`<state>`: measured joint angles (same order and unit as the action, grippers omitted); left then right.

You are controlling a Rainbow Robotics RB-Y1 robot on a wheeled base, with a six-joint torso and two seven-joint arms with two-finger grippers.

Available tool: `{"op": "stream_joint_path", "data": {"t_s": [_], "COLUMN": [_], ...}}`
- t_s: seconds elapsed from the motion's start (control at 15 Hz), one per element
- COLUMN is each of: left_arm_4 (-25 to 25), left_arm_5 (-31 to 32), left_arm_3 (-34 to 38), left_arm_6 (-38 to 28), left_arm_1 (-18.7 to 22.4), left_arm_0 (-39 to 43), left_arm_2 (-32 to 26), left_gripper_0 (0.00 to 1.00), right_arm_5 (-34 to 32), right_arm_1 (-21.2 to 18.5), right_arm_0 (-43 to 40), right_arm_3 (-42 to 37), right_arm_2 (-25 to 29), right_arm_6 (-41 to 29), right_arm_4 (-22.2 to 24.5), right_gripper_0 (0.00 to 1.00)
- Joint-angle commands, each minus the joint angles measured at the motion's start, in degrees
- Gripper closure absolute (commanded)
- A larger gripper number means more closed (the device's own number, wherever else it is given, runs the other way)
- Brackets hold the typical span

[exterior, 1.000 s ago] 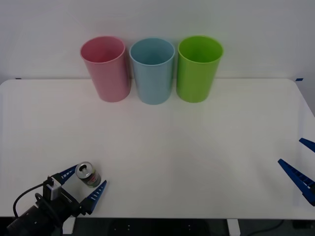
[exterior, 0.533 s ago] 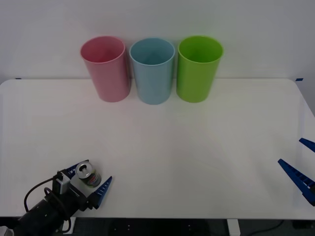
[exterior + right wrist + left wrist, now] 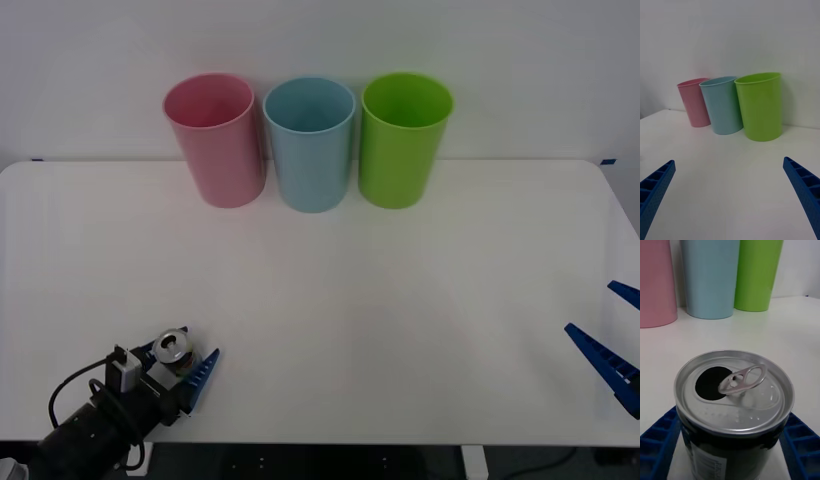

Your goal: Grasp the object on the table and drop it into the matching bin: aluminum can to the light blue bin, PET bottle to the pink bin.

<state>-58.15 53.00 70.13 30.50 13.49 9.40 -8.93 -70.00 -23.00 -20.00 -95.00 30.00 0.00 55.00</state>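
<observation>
Three bins: we saw the pink bin (image 3: 214, 138), the light blue bin (image 3: 311, 142) and a lime green bin (image 3: 402, 138) lined up along the table's (image 3: 400, 300) far edge, light blue in the middle, touching or nearly touching its neighbours.
Aluminum can: we found it (image 3: 173, 350) upright on the table, well short of the light blue bin, out toward the near edge on the pink bin's side; silver top up, tab opening showing.
Left gripper: there it was (image 3: 178, 362), down at the can, well apart from the light blue bin; we saw its blue ribbed fingers (image 3: 657, 442) closing in on both sides of the can (image 3: 733, 405) in the left wrist view, not yet gripping it.
Can contact: the can's base was still touching the table.
Right gripper: parked at the table's right edge (image 3: 612, 345), far from the light blue bin on the green bin's side; we saw its fingers (image 3: 655, 187) spread wide with nothing between them, the three bins ahead of it in its wrist view.
</observation>
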Motion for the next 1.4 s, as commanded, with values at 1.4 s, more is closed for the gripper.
{"op": "stream_joint_path", "data": {"t_s": [1.4], "left_arm_4": [6.2], "left_arm_5": [-6.7], "left_arm_3": [13.3], "left_arm_6": [-4.5], "left_arm_1": [0.0], "left_arm_0": [-0.1], "left_arm_2": [5.6], "left_gripper_0": [1.0], "right_arm_5": [0.0], "right_arm_1": [0.0], "right_arm_0": [0.0], "right_arm_3": [0.0], "right_arm_2": [0.0], "right_arm_6": [0.0], "right_arm_4": [0.0], "right_gripper_0": [0.0]}}
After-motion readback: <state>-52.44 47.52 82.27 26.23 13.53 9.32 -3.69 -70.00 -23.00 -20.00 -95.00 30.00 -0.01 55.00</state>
